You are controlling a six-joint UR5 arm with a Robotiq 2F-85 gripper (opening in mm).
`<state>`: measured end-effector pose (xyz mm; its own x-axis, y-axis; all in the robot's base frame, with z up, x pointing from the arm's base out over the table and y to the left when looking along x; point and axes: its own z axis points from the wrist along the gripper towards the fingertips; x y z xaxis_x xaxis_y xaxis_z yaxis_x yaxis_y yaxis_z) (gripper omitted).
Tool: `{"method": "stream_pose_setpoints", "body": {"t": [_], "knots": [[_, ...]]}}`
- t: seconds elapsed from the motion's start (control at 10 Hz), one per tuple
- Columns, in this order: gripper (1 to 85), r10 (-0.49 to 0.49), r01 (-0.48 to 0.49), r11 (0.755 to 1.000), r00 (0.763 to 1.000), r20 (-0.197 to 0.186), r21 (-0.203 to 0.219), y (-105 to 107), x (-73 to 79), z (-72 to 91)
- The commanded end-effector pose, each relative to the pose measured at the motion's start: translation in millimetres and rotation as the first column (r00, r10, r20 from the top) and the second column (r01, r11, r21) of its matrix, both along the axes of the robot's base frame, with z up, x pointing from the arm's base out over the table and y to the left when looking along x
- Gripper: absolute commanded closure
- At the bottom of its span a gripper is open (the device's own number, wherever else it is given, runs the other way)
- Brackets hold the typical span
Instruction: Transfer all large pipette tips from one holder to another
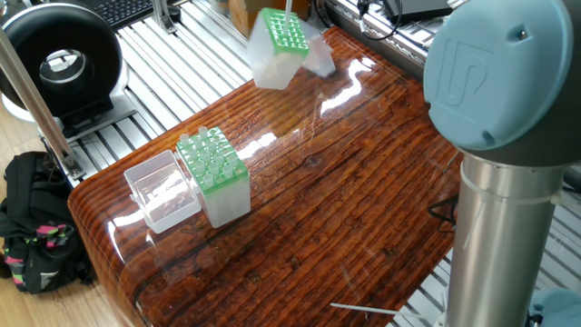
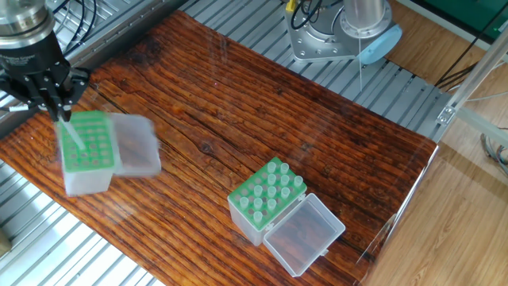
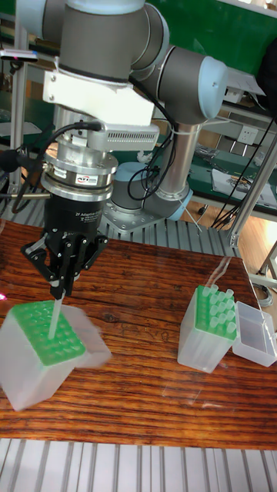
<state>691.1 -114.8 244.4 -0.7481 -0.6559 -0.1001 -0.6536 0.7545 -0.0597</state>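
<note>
My gripper (image 2: 59, 113) (image 3: 60, 290) is shut on one large pipette tip (image 2: 73, 137) (image 3: 52, 319) at the far left of the table. The tip's lower end sits in the green grid of a translucent holder (image 2: 86, 147) (image 3: 38, 350) (image 1: 280, 41). That holder is tilted and blurred, and its clear lid (image 2: 133, 147) stands out to one side. A second holder (image 2: 255, 208) (image 1: 218, 182) (image 3: 208, 330) stands upright on the table. It carries several large pipette tips (image 2: 270, 187) (image 3: 219, 296), and its lid (image 2: 305, 234) lies open beside it. In one fixed view the gripper is out of frame.
The wooden table (image 2: 262, 103) is ringed by aluminium rails (image 1: 182, 64). The arm's base (image 2: 349, 32) is at the far side and its column (image 1: 504, 182) fills one view's right edge. A black round device (image 1: 59, 59) and a bag (image 1: 32, 218) sit off-table.
</note>
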Motion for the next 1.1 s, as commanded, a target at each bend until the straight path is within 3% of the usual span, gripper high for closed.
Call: {"method": "stream_pose_setpoints", "body": {"t": [0.0, 0.2, 1.0], "knots": [[84.7, -0.012, 0.012, 1.0, 1.0, -0.018, 0.008, 4.3, -9.0, 16.8], [84.7, -0.011, 0.011, 1.0, 1.0, -0.02, -0.004, 3.2, -15.7, 31.5], [84.7, -0.005, 0.006, 1.0, 0.999, -0.05, 0.003, -14.5, -53.7, 61.7]]}}
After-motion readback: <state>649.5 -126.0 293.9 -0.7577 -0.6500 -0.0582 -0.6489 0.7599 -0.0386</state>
